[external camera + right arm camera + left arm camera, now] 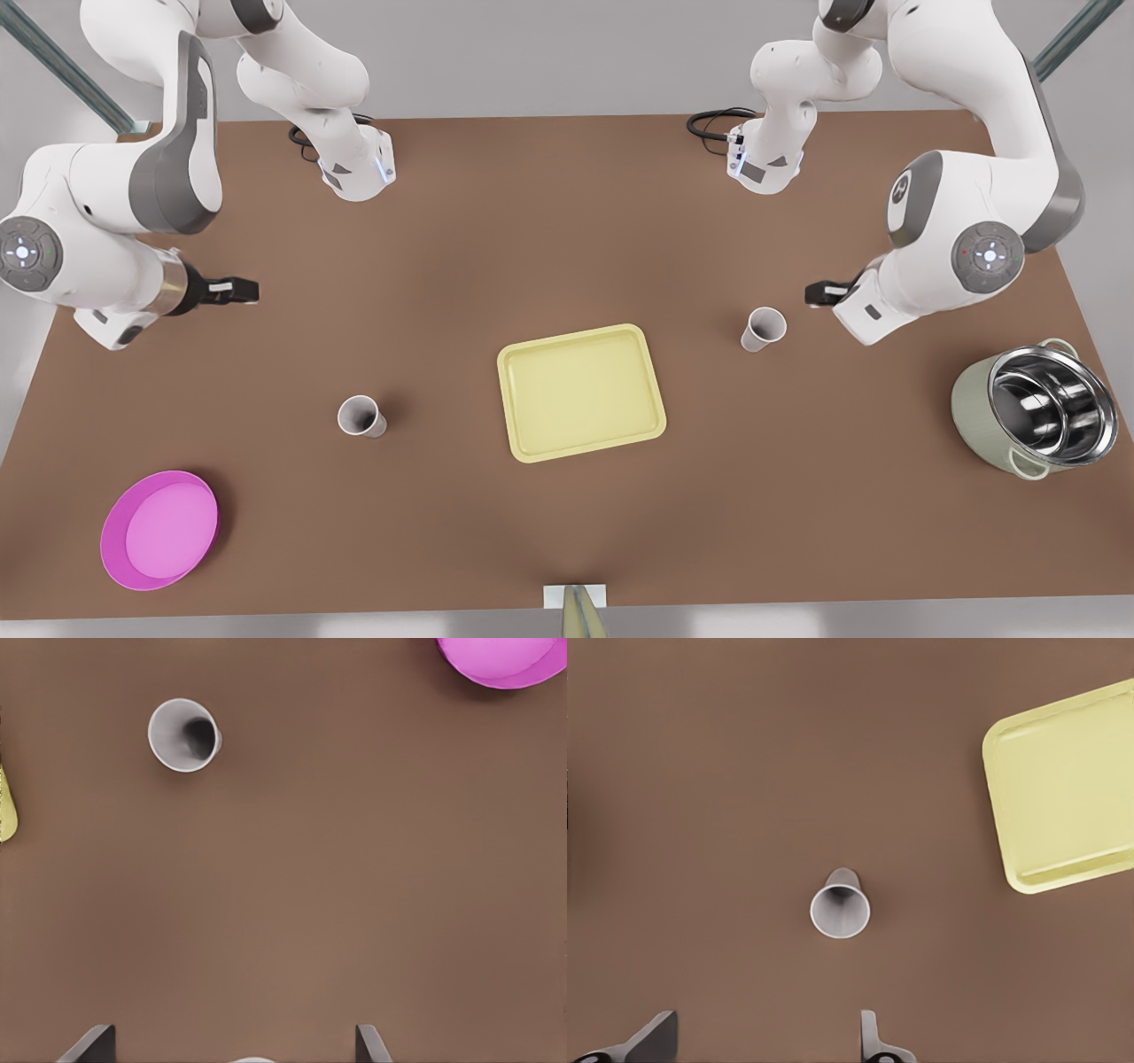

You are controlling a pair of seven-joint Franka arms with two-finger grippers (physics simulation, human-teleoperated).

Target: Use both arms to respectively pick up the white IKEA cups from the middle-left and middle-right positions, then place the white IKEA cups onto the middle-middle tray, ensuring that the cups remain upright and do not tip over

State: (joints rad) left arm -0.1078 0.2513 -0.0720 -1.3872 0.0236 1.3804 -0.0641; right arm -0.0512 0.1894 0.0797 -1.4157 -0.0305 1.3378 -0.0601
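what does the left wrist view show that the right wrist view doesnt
Left wrist view, not the right: the upright cup near the tray, standing ahead of the left gripper.

Right wrist view, not the left: the other cup, also upright, the magenta plate and the right gripper.

Shared: the brown table, the yellow tray (a broad corner in the left wrist view, a sliver in the right), and each gripper's own open fingers.
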